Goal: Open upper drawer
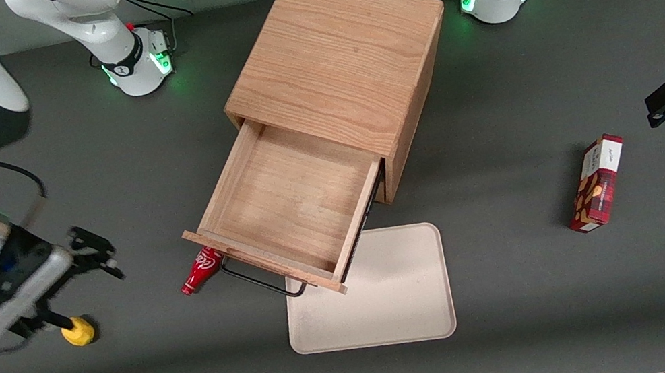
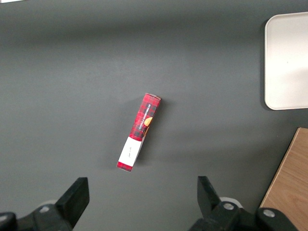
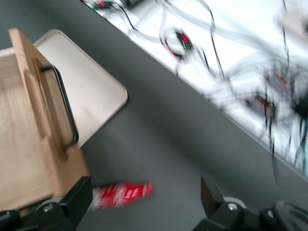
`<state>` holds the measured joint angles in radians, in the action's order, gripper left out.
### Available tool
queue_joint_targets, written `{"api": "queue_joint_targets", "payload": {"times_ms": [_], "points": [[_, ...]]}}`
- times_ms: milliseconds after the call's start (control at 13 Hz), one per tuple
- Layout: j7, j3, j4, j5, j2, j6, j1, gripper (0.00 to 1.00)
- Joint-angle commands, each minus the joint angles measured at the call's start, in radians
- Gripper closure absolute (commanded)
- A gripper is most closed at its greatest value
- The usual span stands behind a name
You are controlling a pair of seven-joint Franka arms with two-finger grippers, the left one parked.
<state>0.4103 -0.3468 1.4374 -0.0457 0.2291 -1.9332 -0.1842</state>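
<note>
The upper drawer (image 1: 289, 211) of the cube-shaped oak cabinet (image 1: 339, 69) is pulled far out and its inside is bare. Its thin black wire handle (image 1: 260, 282) faces the front camera. In the right wrist view the drawer front (image 3: 43, 120) and handle (image 3: 62, 106) show from the side. The lower drawer is hidden under it. My right gripper (image 1: 94, 252) is open and empty, off toward the working arm's end of the table, well apart from the handle. It also shows in the right wrist view (image 3: 144, 204), with nothing between its fingers.
A small red bottle (image 1: 200, 270) lies on the table under the drawer's front corner and shows in the right wrist view (image 3: 120, 195). A beige tray (image 1: 372, 292) lies in front of the cabinet. A yellow object (image 1: 79, 331) lies near my gripper. A red box (image 1: 597, 183) lies toward the parked arm's end.
</note>
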Motion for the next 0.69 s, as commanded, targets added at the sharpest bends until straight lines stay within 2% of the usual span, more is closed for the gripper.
{"api": "queue_joint_targets", "payload": {"times_ms": [0,231,385,615], "points": [[-0.247,0.078,0.164,-0.051,-0.180,0.138,-0.024,0.00],[-0.520,0.100,0.306,-0.039,-0.313,0.233,-0.026,0.00],[-0.583,0.097,0.314,0.033,-0.339,0.273,-0.020,0.00],[-0.596,0.097,0.313,0.047,-0.355,0.280,-0.020,0.00]]}}
